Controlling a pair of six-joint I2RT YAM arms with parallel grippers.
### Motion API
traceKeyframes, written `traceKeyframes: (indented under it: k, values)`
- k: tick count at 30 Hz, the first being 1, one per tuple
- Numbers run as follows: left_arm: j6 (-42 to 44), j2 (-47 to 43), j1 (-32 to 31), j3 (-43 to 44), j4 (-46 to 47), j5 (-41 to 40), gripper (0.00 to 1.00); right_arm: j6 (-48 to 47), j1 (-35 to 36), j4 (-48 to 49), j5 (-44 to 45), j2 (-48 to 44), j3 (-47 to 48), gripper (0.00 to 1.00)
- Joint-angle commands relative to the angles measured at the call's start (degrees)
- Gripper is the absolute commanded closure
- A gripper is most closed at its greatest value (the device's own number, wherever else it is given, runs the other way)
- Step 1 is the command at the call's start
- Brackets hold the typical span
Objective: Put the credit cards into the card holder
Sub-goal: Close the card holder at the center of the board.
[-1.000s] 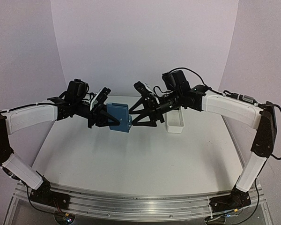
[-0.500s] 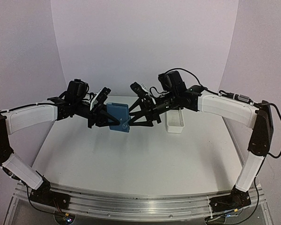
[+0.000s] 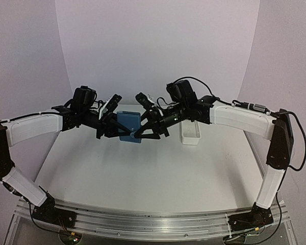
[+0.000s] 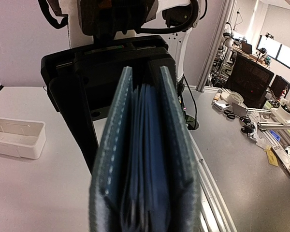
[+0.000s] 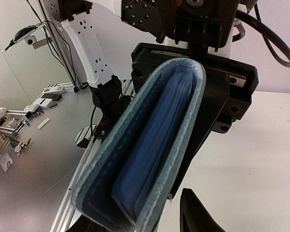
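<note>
Two pincers meet at one holder [image 3: 129, 125], which hangs in the air over the far middle of the bench [image 3: 143, 173], toward 12 o'clock from the bench's centre in the top view. It touches nothing but the arms.

From the holder's 9 o'clock side the left pincer [image 3: 119, 129] is pressed together on it and carries it, with the greyish-blue cover standing upright and square to the top camera.

At the holder's 4 o'clock corner the right pincer [image 3: 142, 131] is spread, one finger on each side of the edge. Its wrist view shows one black finger [image 5: 193, 215] just beside the holder's [image 5: 145, 150] cover. Whether either finger presses the cover I cannot tell.

Seen edge-on from the left wrist, the holder [image 4: 145, 159] stands slightly parted, two covers with blue pages between them, and the right pincer's black body is right behind it.

One white tray [image 3: 190, 133] lies on the bench at 3 o'clock of the holder, past the right pincer and apart from both.
</note>
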Motion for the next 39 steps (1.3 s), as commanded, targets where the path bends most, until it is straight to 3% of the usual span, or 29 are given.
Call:
traceKeyframes:
  k: [1,17,23,28,32,37,39]
  values:
    - [-0.9,-1.5,-0.2,1.4,2.6,0.2,1.0,1.0,0.3,2.4,1.3,-0.1,1.5,0.56]
    - [-3.3,-1.4,-0.2,1.2,3.7,0.0,1.0,3.7,0.3,8.3,3.3,-0.2,0.5,0.61]
    - [-7.1,-1.0,-0.2,1.2,4.2,-1.5,1.0,5.3,0.2,8.1,5.6,-1.0,-0.6,0.74]
    - [-7.6,-0.5,-0.1,0.6,1.9,-3.1,1.0,9.5,0.2,8.9,3.6,-0.8,-0.9,0.74]
    - [-12.3,1.0,-0.1,0.1,1.5,-3.3,1.0,19.3,0.2,16.6,3.9,-0.6,-4.7,0.77]
    - [-23.8,6.7,-0.1,-0.1,1.6,-3.4,1.0,38.3,0.2,27.2,7.2,1.0,-13.4,0.98]
    - [-26.8,8.8,-0.1,-2.1,3.5,-5.5,0.98,45.0,0.2,34.8,9.6,0.3,-21.2,1.0]
